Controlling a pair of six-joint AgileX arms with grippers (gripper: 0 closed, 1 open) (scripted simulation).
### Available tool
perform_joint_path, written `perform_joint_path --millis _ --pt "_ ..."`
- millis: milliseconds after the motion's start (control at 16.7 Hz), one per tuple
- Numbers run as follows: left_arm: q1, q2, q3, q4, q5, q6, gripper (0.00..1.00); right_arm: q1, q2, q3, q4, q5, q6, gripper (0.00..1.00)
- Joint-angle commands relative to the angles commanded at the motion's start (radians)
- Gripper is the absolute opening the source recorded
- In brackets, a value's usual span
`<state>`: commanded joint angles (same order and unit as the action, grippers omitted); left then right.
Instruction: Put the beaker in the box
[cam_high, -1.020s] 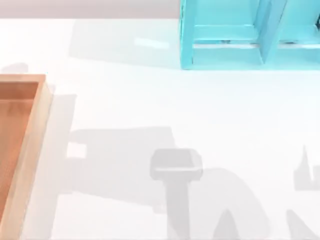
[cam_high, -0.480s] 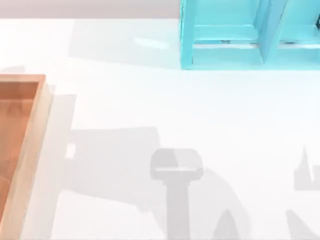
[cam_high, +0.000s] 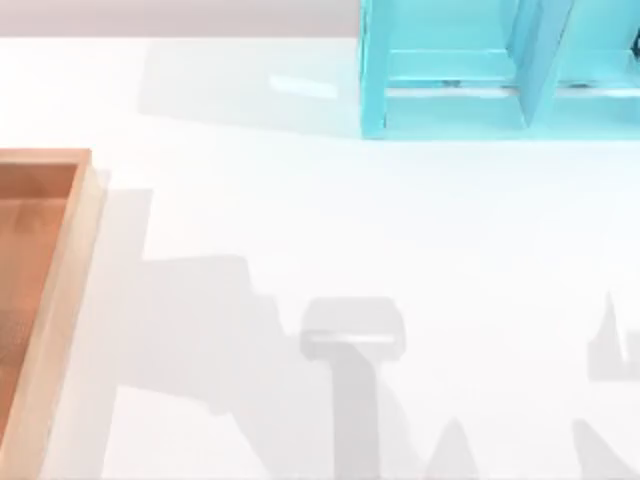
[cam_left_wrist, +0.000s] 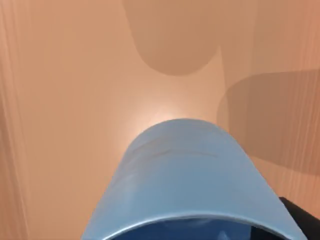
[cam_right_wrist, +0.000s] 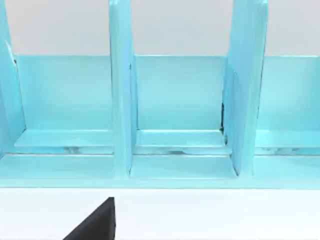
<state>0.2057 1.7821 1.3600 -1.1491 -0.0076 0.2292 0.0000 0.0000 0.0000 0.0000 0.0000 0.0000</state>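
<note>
Beaker (cam_left_wrist: 185, 175) seen close in left wrist view, above orange-brown floor of box (cam_high: 60, 290); box lying at nine o'clock of table (cam_high: 400, 230) in top view. Contact between beaker and floor not determinable. Left gripper: grasping or released, cannot tell. Judged nearly complete: lowering and release outstanding. Right arm parked facing turquoise shelf unit (cam_right_wrist: 175, 110), at one o'clock. No brands, labels or writing legible.

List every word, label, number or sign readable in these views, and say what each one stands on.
None: no writing is readable.
The beaker is plain blue.
The box shows bare wood.
The turquoise shelf unit has plain painted panels.
The table is plain white.
</note>
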Motion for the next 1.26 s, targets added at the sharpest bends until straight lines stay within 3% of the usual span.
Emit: perform_joint_path --millis 120,900,1260 --pt "0.000 0.000 0.000 0.000 0.000 0.000 0.00 0.000 0.000 0.000 0.000 0.000 0.000 1.00" --pt "0.000 0.000 0.000 0.000 0.000 0.000 0.98 0.000 0.000 0.000 0.000 0.000 0.000 1.00" --pt "0.000 0.000 0.000 0.000 0.000 0.000 1.00 0.000 0.000 0.000 0.000 0.000 0.000 1.00"
